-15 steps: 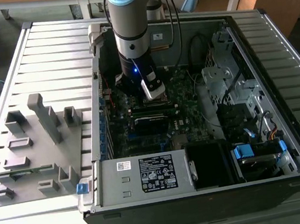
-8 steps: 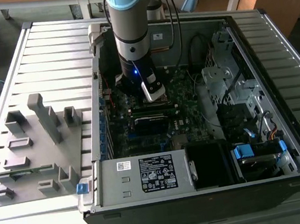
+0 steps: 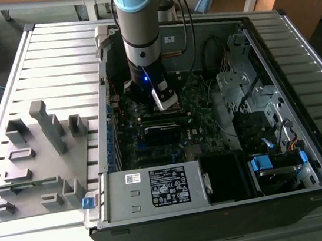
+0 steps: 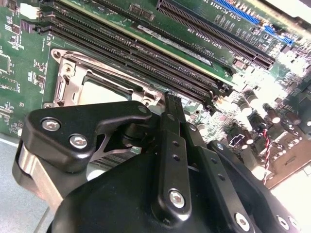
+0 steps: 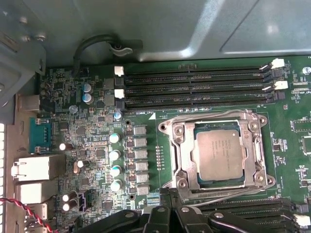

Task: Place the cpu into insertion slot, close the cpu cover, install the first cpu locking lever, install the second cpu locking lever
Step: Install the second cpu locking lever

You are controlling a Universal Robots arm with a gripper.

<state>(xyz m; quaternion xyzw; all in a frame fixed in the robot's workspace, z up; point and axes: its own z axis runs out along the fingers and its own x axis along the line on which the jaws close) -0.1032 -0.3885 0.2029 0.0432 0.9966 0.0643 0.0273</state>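
Note:
The cpu (image 5: 219,156), a dull silver square, lies flat in its socket on the green motherboard (image 5: 63,97). The silvery cpu cover (image 5: 181,150) is down around it, so the chip shows through the window. One wire locking lever (image 5: 209,116) lies along the socket edge by the memory slots, and the other lever (image 5: 228,192) lies along the opposite edge. My black gripper (image 5: 170,196) is shut, its tips just beside that second lever's edge of the socket, with nothing visible between them. The second wrist view shows the gripper (image 4: 170,97) close over the cpu (image 4: 104,92). In the exterior view the gripper (image 3: 164,99) reaches down into the open computer case.
Black memory slots (image 5: 194,87) run along one side of the socket, and more slots (image 4: 146,53) lie close to the fingers. The case's metal walls (image 3: 259,54), cables (image 3: 217,48) and a power supply (image 3: 158,186) surround the board. A grey fixture tray (image 3: 35,155) lies at the exterior view's left.

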